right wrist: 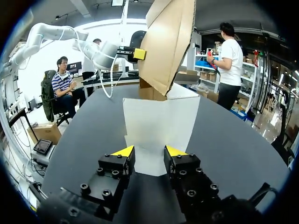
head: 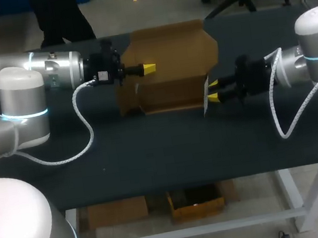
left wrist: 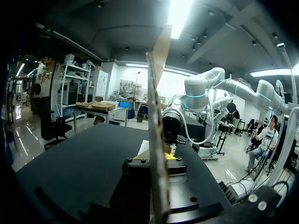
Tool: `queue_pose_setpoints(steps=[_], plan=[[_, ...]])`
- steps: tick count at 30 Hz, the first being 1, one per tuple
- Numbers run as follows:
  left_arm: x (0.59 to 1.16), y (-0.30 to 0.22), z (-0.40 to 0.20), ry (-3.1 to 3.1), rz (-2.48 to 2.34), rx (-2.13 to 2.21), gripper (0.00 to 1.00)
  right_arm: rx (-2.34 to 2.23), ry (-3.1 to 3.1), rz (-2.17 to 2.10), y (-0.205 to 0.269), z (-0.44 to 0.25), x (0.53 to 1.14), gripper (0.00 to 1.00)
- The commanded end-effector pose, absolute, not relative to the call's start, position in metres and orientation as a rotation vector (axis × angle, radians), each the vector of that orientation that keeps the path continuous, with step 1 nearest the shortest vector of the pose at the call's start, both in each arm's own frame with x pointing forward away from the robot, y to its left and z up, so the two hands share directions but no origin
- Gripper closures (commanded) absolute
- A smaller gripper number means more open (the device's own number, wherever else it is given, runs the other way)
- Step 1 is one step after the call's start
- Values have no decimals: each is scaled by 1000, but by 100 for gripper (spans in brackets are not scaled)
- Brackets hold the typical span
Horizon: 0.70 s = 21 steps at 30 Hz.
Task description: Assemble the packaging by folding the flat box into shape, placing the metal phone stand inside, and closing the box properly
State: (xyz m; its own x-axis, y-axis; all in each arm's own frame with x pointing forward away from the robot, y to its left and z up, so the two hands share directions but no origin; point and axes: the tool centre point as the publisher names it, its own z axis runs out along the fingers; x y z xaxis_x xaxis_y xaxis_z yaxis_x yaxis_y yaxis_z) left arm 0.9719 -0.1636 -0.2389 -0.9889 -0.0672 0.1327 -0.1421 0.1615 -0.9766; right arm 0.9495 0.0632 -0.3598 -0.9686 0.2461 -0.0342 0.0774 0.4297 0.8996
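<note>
The box (head: pixel 168 79) is light brown cardboard, stiff across its panels but quick to buckle at the creases, so I judge it best held by a panel edge, clear of the folds; it stands half-formed on the dark surface (head: pixel 152 155) with its tall flap (head: pixel 166 44) upright; I see no phone stand. The left jaws look clamped on that flap at the box's left side, the left arm (head: pixel 51 66) stretched level toward it; the right jaws stand apart just right of the box, its white side flap (right wrist: pixel 156 123) ahead of them, the right arm (head: pixel 315 49) low and level.
</note>
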Motion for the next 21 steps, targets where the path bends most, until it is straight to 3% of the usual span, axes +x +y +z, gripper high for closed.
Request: queue_pose_setpoints(steps=[1,21], plan=[[973,-163,-244,-2349,1987,211,100,306,2491,1574,68,-360,943,62],[973,-163,-244,-2349,1987,211,100,504,2362,1565,76,-360,938,62]])
